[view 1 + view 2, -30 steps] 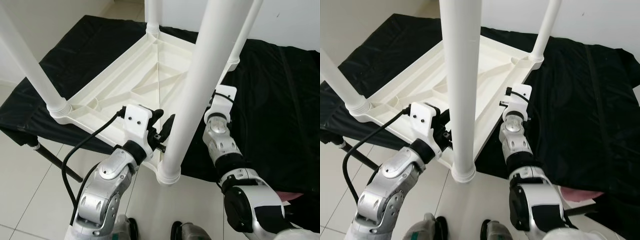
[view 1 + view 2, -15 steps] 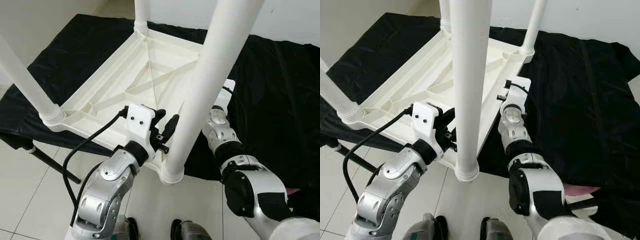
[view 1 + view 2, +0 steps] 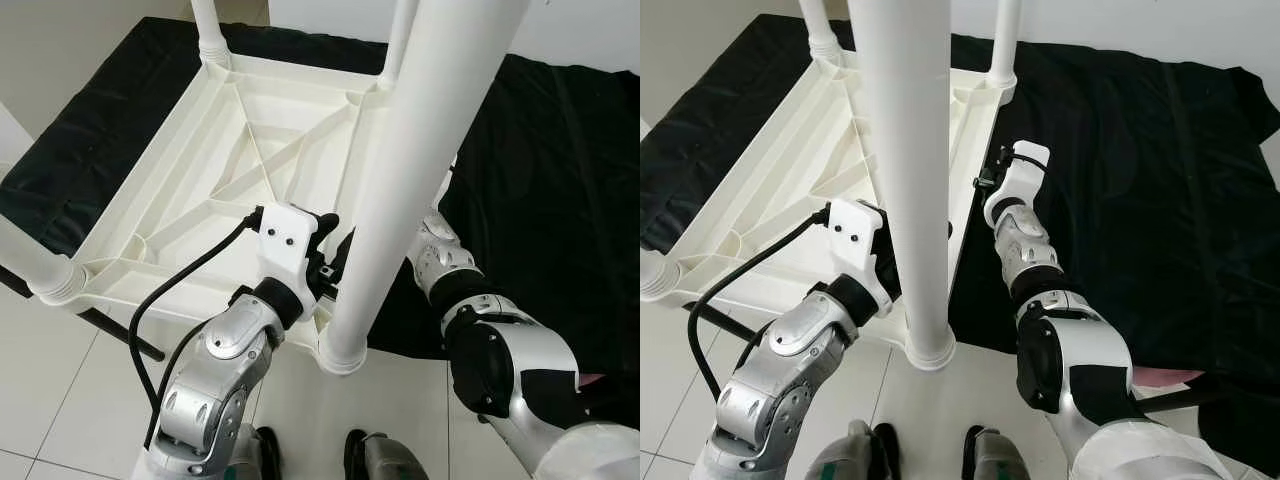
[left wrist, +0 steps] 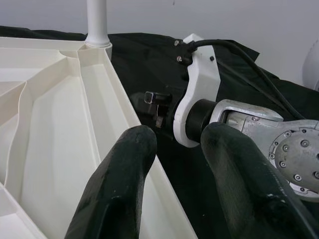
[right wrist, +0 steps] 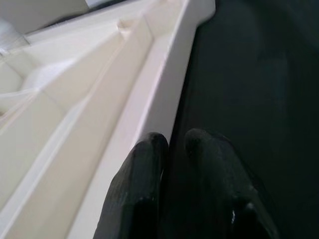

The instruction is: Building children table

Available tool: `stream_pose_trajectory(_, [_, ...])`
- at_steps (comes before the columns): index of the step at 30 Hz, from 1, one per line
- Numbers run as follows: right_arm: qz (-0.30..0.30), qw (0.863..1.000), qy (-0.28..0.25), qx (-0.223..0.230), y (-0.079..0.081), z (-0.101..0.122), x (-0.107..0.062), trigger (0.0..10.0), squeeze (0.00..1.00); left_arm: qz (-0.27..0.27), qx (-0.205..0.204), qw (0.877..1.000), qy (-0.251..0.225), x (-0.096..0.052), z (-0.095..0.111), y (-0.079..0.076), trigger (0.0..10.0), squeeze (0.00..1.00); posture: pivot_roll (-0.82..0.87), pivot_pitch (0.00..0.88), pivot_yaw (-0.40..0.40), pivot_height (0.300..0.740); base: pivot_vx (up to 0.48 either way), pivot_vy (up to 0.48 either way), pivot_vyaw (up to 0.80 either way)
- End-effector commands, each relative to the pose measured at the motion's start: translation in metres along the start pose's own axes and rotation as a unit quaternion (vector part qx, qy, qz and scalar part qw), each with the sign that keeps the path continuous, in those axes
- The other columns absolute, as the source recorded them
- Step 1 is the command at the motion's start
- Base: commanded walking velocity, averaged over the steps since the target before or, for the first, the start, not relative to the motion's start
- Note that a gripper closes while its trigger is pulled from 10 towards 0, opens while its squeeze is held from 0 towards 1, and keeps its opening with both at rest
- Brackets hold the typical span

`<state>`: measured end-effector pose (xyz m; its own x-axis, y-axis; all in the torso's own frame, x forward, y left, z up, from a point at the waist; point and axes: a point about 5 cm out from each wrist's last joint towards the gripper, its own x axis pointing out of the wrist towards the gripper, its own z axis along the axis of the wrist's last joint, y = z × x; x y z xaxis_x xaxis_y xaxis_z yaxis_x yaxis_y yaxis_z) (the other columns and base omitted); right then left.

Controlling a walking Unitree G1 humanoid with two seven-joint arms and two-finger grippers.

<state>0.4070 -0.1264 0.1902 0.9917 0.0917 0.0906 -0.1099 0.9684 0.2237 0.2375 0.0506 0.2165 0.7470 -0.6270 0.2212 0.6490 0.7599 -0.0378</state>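
White plastic children table lies upside down on a counter draped in black cloth, ribbed underside up, smooth round legs pointing upward. Left pincer is open and empty above the table, beside the near leg, set fairly wide. Right pincer is against the outside of the table's right rim, fingers narrow, one on the white wall, one on the cloth side.

— What hides the left gripper?
— The near table leg covers its fingertips, and that leg's top runs off the frame.
— And the right gripper?
— Its fingers are tucked behind that same leg; their gap can't be judged there.
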Motion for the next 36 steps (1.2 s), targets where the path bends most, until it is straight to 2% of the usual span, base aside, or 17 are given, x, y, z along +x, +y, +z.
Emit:
stream_pose_trajectory(1, [-0.015, 0.997, -0.064, -0.044, -0.008, 0.01, -0.005, 10.0, 0.0, -0.009, 0.001, 1.0, 0.005, 0.002, -0.001, -0.003, 10.0, 0.0, 0.03, 0.18, 0.051, 0.74, 0.0, 0.0, 0.0])
stream_pose_trajectory(6, [-0.018, 0.993, -0.102, -0.065, -0.019, 0.011, -0.014, 10.0, 0.0, -0.007, 0.005, 1.0, 0.008, 0.001, -0.003, -0.001, 10.0, 0.0, 0.02, 0.176, 0.05, 0.74, 0.0, 0.0, 0.0])
stream_pose_trajectory(7, [-0.015, 0.991, -0.115, -0.066, -0.022, 0.011, -0.019, 10.0, 0.0, -0.005, 0.009, 1.0, 0.011, 0.002, -0.003, 0.001, 10.0, 0.0, 0.01, 0.171, 0.052, 0.74, 0.0, 0.0, 0.0])
stream_pose_trajectory(8, [-0.007, 0.988, -0.136, -0.065, -0.025, 0.01, -0.031, 10.0, 0.0, -0.003, 0.017, 1.0, 0.016, 0.001, -0.005, 0.005, 10.0, 0.0, 0.0, 0.168, 0.056, 0.74, 0.0, 0.0, 0.0])
stream_pose_trajectory(10, [0.0, 0.987, -0.143, -0.066, -0.026, 0.01, -0.035, 10.0, 0.0, -0.003, 0.019, 1.0, 0.018, 0.0, -0.006, 0.007, 10.0, 0.0, 0.0, 0.168, 0.056, 0.74, 0.0, 0.0, 0.0])
stream_pose_trajectory(11, [0.007, 0.986, -0.153, -0.068, -0.026, 0.011, -0.044, 10.0, 0.0, -0.008, 0.026, 0.999, 0.021, -0.004, -0.007, 0.01, 10.0, 0.0, 0.0, 0.165, 0.055, 0.74, 0.0, 0.0, 0.0])
stream_pose_trajectory(12, [0.007, 0.986, -0.153, -0.068, -0.026, 0.011, -0.044, 10.0, 0.0, -0.008, 0.026, 0.999, 0.021, -0.004, -0.007, 0.01, 10.0, 0.0, 0.0, 0.165, 0.055, 0.74, 0.0, 0.0, 0.0])
stream_pose_trajectory(13, [0.033, 0.984, -0.167, -0.059, -0.025, 0.014, -0.055, 10.0, 0.0, -0.029, 0.045, 0.998, 0.03, -0.011, -0.009, 0.014, 10.0, 0.0, 0.0, 0.165, 0.055, 0.74, 0.0, 0.0, 0.0])
stream_pose_trajectory(14, [0.033, 0.984, -0.167, -0.059, -0.025, 0.014, -0.055, 10.0, 0.0, -0.029, 0.045, 0.998, 0.03, -0.011, -0.009, 0.014, 10.0, 0.0, 0.0, 0.165, 0.055, 0.74, 0.0, 0.0, 0.0])
stream_pose_trajectory(15, [0.054, 0.98, -0.179, -0.064, -0.025, 0.016, -0.066, 10.0, 0.0, -0.053, 0.071, 0.995, 0.038, -0.019, -0.011, 0.017, 10.0, 0.0, 0.0, 0.164, 0.051, 0.74, 0.0, 0.0, 0.0])
stream_pose_trajectory(16, [0.054, 0.98, -0.179, -0.064, -0.025, 0.016, -0.066, 10.0, 0.0, -0.053, 0.071, 0.995, 0.038, -0.019, -0.011, 0.017, 10.0, 0.0, 0.0, 0.164, 0.051, 0.74, 0.0, 0.0, 0.0])
stream_pose_trajectory(18, [0.049, 0.978, -0.185, -0.087, -0.03, 0.014, -0.075, 10.0, 0.0, -0.077, 0.101, 0.99, 0.054, -0.026, -0.017, 0.023, 10.0, 0.0, 0.0, 0.163, 0.052, 0.74, 0.0, 0.0, 0.0])
stream_pose_trajectory(26, [0.047, 0.979, -0.17, -0.098, -0.038, 0.015, -0.093, 10.0, 0.0, -0.13, 0.125, 0.98, 0.085, -0.037, -0.027, 0.034, 10.0, 0.0, -0.03, 0.158, 0.049, 0.74, 0.0, 0.0, 0.0])
stream_pose_trajectory(32, [0.046, 0.979, -0.166, -0.109, -0.04, 0.02, -0.098, 10.0, 0.0, -0.154, 0.141, 0.973, 0.095, -0.041, -0.029, 0.039, 10.0, 0.0, -0.04, 0.154, 0.049, 0.74, 0.0, 0.0, 0.0])
stream_pose_trajectory(33, [0.045, 0.979, -0.167, -0.11, -0.042, 0.022, -0.1, 10.0, 0.0, -0.163, 0.144, 0.969, 0.115, -0.044, -0.034, 0.048, 10.0, 1.0, -0.05, 0.151, 0.058, 0.74, 0.0, 0.0, 0.0])
stream_pose_trajectory(36, [0.044, 0.978, -0.167, -0.114, -0.044, 0.023, -0.101, 10.0, 0.0, -0.167, 0.142, 0.968, 0.125, -0.045, -0.037, 0.052, 10.0, 1.0, -0.05, 0.151, 0.058, 0.74, 0.0, 0.0, 0.0])
